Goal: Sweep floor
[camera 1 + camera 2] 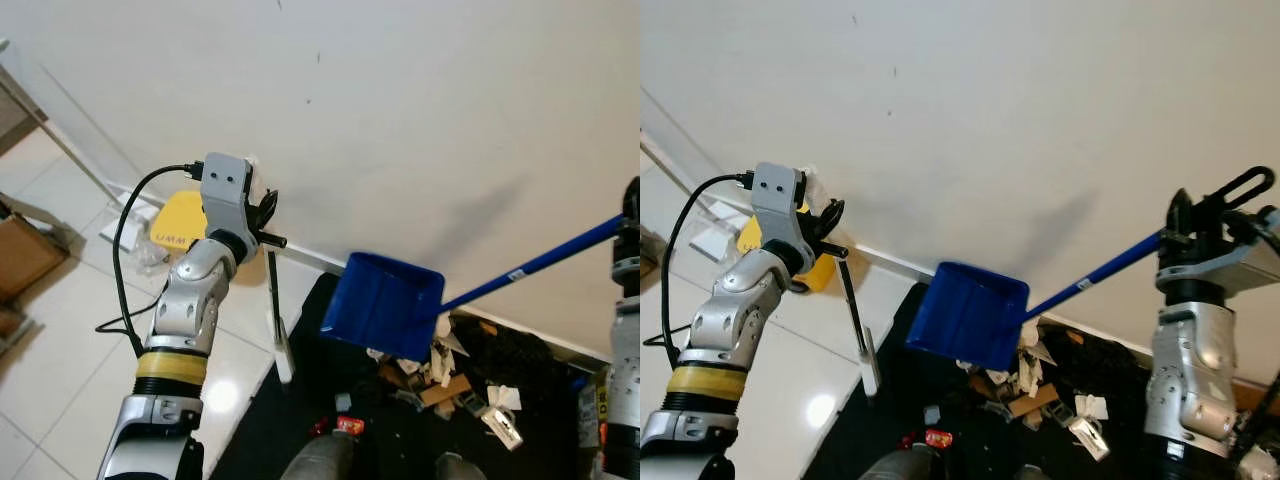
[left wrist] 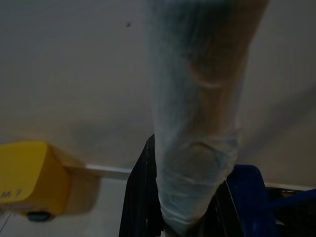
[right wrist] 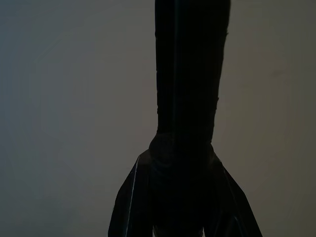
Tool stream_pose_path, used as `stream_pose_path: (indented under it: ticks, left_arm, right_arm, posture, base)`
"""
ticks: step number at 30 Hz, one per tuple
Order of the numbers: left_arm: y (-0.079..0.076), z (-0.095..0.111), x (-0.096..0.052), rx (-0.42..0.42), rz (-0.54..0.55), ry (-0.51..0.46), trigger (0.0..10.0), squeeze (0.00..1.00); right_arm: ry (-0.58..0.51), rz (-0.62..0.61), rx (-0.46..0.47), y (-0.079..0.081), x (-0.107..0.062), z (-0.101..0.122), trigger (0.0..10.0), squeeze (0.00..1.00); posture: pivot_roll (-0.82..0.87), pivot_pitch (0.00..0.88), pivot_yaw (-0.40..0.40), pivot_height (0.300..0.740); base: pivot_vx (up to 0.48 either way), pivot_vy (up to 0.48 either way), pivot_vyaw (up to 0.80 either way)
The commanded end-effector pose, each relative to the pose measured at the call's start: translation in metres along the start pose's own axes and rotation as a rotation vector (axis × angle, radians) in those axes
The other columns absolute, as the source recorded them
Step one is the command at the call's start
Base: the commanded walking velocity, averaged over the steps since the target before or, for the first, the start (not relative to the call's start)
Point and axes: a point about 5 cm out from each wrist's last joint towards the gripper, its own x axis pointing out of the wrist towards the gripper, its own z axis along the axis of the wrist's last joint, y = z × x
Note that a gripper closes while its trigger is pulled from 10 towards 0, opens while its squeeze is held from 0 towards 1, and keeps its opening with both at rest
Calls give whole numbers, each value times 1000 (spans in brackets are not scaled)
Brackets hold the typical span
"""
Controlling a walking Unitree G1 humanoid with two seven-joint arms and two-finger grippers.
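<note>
My left gripper (image 1: 266, 214) is raised near the wall and shut on the top of a thin dark broom stick (image 1: 273, 290), whose pale lower end (image 1: 869, 372) rests at the edge of the black mat. In the left wrist view the pale wrapped handle (image 2: 196, 148) runs between the fingers. My right gripper (image 1: 1186, 236) is shut on the long blue handle (image 1: 1095, 274) of a blue dustpan (image 1: 384, 303). The dustpan hangs tilted just above a pile of paper and cardboard scraps (image 1: 447, 377) on the mat. The right wrist view is dark, with the handle (image 3: 190, 98) up its middle.
A white wall (image 1: 400, 120) with a skirting board stands close ahead. A yellow object (image 1: 181, 221) sits by the wall at the left, a cardboard box (image 1: 25, 252) farther left on the tiled floor (image 1: 60, 370). The black mat (image 1: 290, 420) lies under my feet.
</note>
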Motion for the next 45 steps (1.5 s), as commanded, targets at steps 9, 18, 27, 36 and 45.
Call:
stream_pose_path:
  ticks: [9,18,27,36,45]
  left_arm:
    - [8,3,-4,21,28,-8,10000,0]
    - [11,3,-4,12,41,-6,10000,0]
    - [10,1,-5,9,34,0,10000,0]
    - [10,-2,-7,8,27,12,10000,0]
    - [10,-2,-8,8,23,13,10000,0]
  right_arm:
    - [-25,33,25,8,4,7,10000,0]
    - [-17,37,27,10,4,5,10000,0]
    - [-17,52,29,13,4,6,10000,0]
    - [-19,60,29,14,5,7,10000,0]
    - [10,141,-77,21,2,4,10000,0]
  posture:
    - [76,153,142,740]
    - [76,150,142,740]
    - [78,157,141,740]
    - [83,159,140,740]
    - [83,162,141,740]
  base:
    - [274,-379,0]
    - [0,0,0]
    - [0,0,0]
    - [0,0,0]
    - [0,0,0]
